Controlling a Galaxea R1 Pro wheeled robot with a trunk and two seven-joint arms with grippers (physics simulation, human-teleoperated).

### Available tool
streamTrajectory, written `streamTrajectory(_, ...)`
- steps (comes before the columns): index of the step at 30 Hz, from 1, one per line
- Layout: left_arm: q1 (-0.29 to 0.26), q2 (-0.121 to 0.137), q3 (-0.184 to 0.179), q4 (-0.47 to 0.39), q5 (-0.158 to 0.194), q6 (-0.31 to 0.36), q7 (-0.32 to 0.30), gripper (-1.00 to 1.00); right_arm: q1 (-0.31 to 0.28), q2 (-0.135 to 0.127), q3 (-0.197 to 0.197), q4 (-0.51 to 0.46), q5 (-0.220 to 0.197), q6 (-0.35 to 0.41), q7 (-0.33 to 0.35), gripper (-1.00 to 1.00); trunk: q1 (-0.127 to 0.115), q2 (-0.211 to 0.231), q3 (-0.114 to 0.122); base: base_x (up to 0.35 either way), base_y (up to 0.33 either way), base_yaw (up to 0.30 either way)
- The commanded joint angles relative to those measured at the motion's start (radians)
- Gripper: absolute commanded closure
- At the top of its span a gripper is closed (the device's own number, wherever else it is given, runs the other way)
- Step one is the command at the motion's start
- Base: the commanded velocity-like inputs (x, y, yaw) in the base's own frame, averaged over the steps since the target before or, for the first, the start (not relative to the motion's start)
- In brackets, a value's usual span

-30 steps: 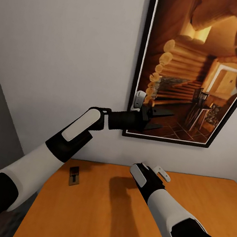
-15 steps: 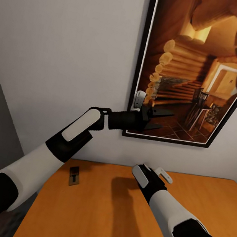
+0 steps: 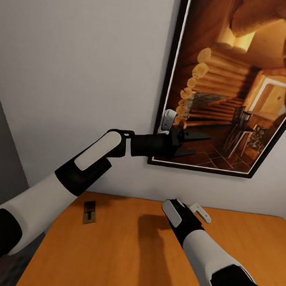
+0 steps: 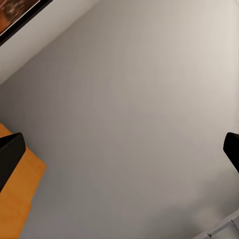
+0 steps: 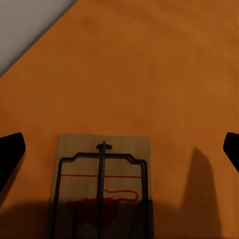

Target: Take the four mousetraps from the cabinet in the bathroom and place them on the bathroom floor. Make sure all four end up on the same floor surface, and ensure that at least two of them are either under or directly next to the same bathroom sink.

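One mousetrap (image 3: pixel 89 212) lies on the cabinet (image 3: pixel 117 260) top's left part, below the framed picture (image 3: pixel 240 85)

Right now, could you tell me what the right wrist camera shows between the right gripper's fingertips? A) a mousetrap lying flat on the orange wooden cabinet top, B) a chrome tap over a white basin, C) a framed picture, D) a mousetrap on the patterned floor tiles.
A: in the right wrist view a mousetrap lies flat on the cabinet top, between the open fingertips of the right gripper.

Left gripper (image 3: pixel 191 142), fingers parted, raised before a framed picture (image 3: pixel 247 86) on the wall. Right gripper (image 3: pixel 190 211) hangs low over the cabinet (image 3: pixel 117 260) top; one mousetrap (image 3: pixel 89 212) lies near the cabinet's left edge.
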Motion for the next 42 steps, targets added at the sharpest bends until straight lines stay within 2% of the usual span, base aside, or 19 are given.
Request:
streamTrajectory(1, -0.001, 0.0, 0.0, 0.001, -0.003, 0.002, -0.005, -1.0, -0.001, -0.001, 0.008, 0.0, -0.011, -0.008, -0.004, -1.0, 0.0, -0.001, -0.001, 0.0, 0.0, 0.0)
streamTrajectory(13, -0.001, 0.0, 0.0, 0.0, -0.003, 0.002, -0.005, -1.0, 0.001, 0.001, 0.008, 0.003, -0.028, -0.008, -0.004, -1.0, 0.0, -0.001, -0.001, 0.0, 0.0, 0.0)
streamTrajectory(42, -0.001, 0.0, 0.001, -0.001, -0.003, 0.002, -0.005, -1.0, 0.016, 0.001, 0.008, 0.001, -0.025, -0.008, -0.003, -1.0, 0.0, -0.001, -0.001, -0.018, 0.0, 0.0)
